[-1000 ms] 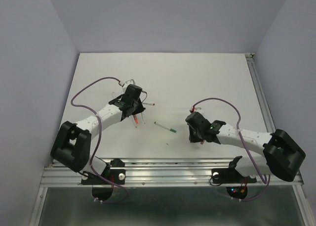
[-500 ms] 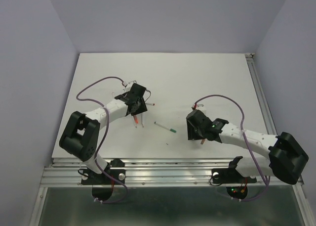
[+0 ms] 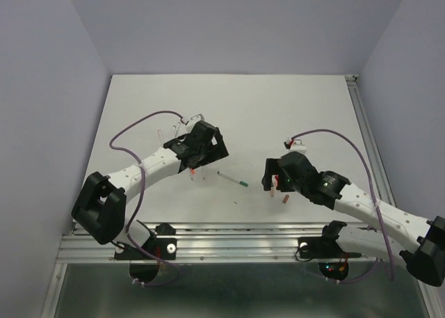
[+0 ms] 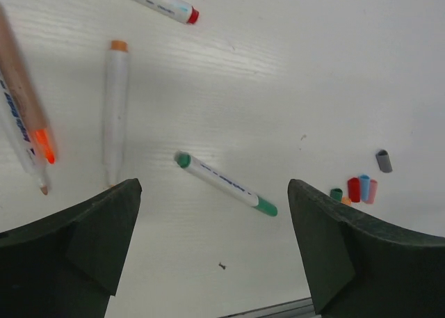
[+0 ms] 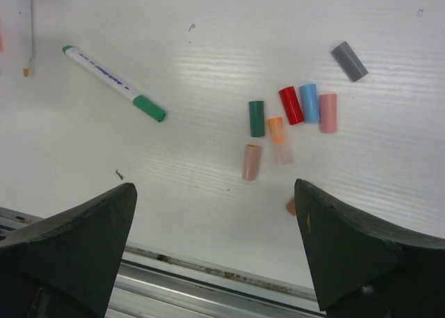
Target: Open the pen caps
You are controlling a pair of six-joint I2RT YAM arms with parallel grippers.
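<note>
Several loose pen caps lie in a cluster under my right gripper (image 5: 215, 193): green (image 5: 256, 118), red (image 5: 290, 105), blue (image 5: 309, 102), pink (image 5: 327, 113), orange (image 5: 277, 129), tan (image 5: 251, 162) and, apart, grey (image 5: 349, 60). A green pen (image 5: 115, 83) still wears its cap and lies alone left of them. Both grippers hang open above the table, holding nothing. My left gripper (image 4: 214, 217) looks down on the green pen (image 4: 226, 184), with uncapped pens (image 4: 116, 109) to its left and the caps (image 4: 354, 189) far right. From above, the left gripper (image 3: 204, 146) and right gripper (image 3: 278, 177) flank the green pen (image 3: 233, 178).
A metal rail (image 5: 208, 280) runs along the near table edge just below the caps. A small dark speck (image 4: 222, 266) lies on the white table (image 3: 278, 109). One tan cap (image 3: 286, 200) lies nearest the rail (image 3: 243, 231).
Both grippers have gone from shut to open. The right one let a tan cap drop onto the table and drew back; the left swung right, away from the uncapped pens.
</note>
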